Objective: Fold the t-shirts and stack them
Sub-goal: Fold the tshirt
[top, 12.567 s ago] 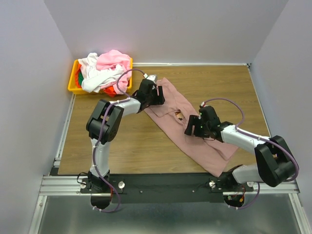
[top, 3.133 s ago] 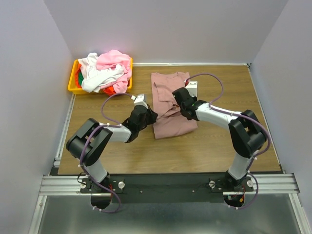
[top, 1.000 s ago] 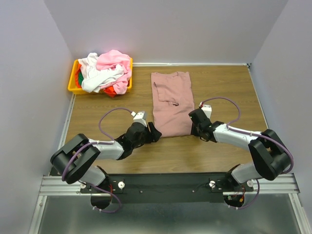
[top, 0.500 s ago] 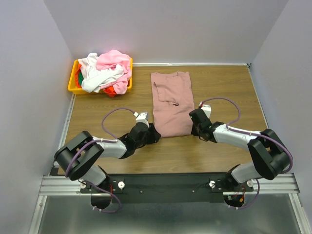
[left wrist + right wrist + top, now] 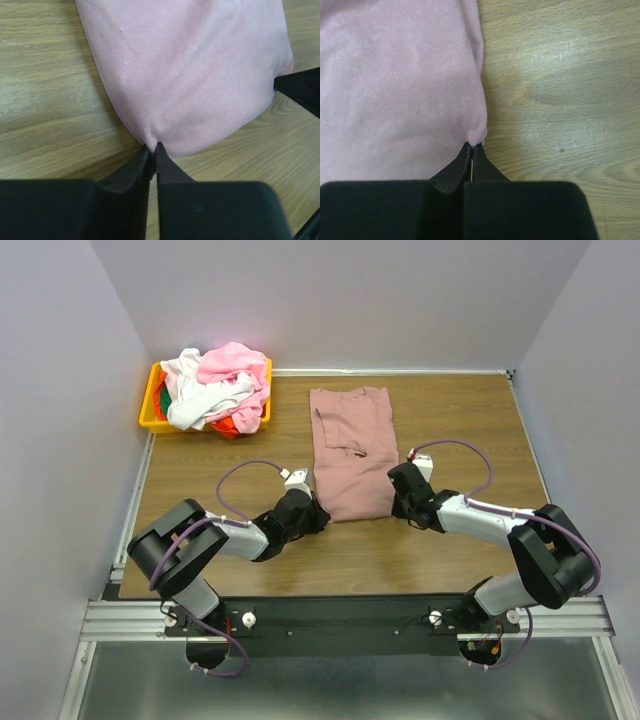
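Bare table point(image 5: 470, 430) flanks the mauve t-shirt point(image 5: 350, 440) at 3 and 9 o'clock — passable both sides. The heaped yellow bin point(image 5: 148, 421) blocks 10 o'clock; the left gripper point(image 5: 153, 150) and right gripper point(image 5: 471, 147) crowd the shirt's 6 o'clock edge.

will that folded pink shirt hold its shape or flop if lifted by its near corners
Probably floppy: the mauve t-shirt is thin knit, puckering where the left gripper and right gripper pinch its corners. The middle would likely sag between them, and the folded layers may slip apart.
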`<state>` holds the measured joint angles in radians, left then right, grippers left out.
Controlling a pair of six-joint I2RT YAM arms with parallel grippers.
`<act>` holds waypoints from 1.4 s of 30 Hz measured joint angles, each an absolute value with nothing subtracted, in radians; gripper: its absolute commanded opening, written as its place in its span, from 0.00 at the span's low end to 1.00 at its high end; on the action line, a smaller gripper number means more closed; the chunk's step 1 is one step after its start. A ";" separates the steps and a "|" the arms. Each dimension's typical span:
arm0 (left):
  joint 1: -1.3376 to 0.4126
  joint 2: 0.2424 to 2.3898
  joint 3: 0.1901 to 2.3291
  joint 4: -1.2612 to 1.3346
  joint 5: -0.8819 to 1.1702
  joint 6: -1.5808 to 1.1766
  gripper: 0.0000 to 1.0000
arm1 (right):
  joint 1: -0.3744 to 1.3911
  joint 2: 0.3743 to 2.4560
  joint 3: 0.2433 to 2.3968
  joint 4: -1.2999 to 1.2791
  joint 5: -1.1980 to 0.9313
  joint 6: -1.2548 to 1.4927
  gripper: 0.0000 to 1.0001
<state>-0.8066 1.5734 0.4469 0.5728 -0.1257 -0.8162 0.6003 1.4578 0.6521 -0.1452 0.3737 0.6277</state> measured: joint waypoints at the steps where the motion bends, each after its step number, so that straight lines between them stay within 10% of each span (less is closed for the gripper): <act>1: -0.807 1.585 0.449 0.584 -0.125 -0.817 0.00 | 0.600 1.458 0.652 -0.145 0.374 0.628 0.00; 42: -0.857 1.090 0.481 0.135 -0.206 -0.790 0.00 | 0.603 1.018 0.675 -0.431 0.302 0.641 0.00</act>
<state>-0.8566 1.0897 0.4812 0.1349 -0.2058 -0.7902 0.6033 1.0180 0.6750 -0.4309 0.3016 0.6407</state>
